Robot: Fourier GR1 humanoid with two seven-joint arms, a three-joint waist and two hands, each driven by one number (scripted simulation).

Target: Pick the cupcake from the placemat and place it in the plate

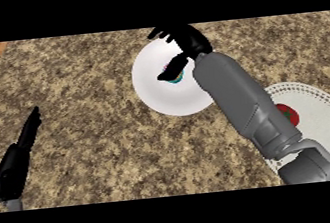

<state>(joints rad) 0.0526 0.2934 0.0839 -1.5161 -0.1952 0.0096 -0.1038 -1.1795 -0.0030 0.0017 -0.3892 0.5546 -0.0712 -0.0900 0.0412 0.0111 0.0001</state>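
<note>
Right hand (183,41) over plate (162,91)

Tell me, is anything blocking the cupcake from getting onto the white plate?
Nothing visible is. The right hand is already over the white plate, open above the cupcake, which mostly hides behind the fingers. The red thing sits off to the side on the placemat, not in the way.
</note>
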